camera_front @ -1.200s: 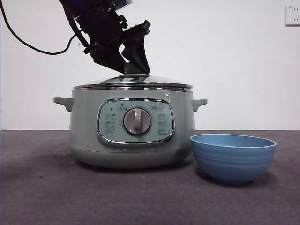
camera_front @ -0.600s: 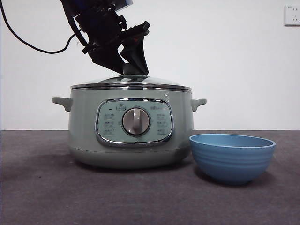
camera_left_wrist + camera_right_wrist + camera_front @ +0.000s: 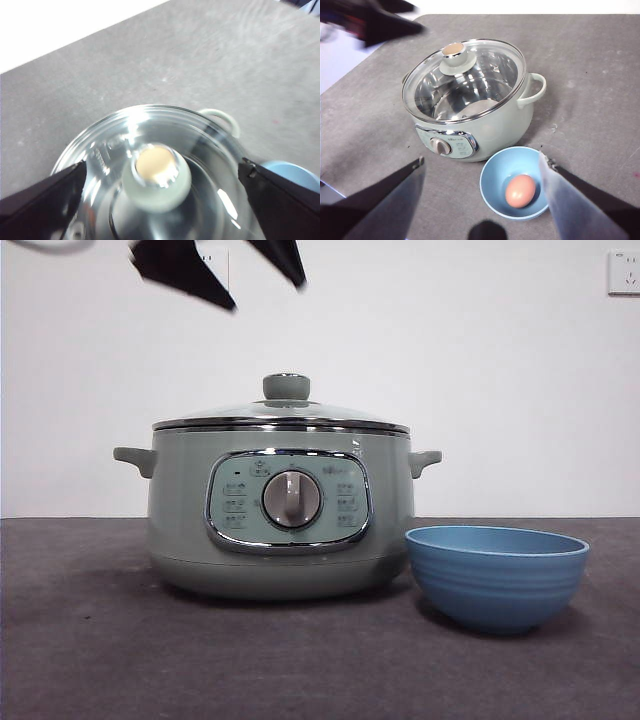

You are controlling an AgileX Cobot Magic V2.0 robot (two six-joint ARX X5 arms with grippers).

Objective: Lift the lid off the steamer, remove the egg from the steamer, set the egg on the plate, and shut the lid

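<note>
Nearest to us in the front view stands the plate (image 3: 497, 576), a ribbed blue bowl on the dark table (image 3: 90, 650), just beside the steamer (image 3: 280, 510) on the side where its small handle juts out. From the right wrist view we see into it: the egg (image 3: 520, 190) lies inside the bowl, brown and whole, off toward one side of the floor. The steamer sits behind it, sage green, its dial panel (image 3: 289, 500) facing us. The lid (image 3: 282, 413) rests level on the pot's rim with its green knob (image 3: 286, 387) free; through the glass we see only the bare steel interior. Above the knob and well apart from it, our left gripper (image 3: 240, 275) hangs at the top edge, its two dark jaws spread wide with nothing between them. Our right gripper (image 3: 482, 165) hovers high over the bowl, jaws likewise parted and empty. Behind everything is the white wall (image 3: 500, 380).
</note>
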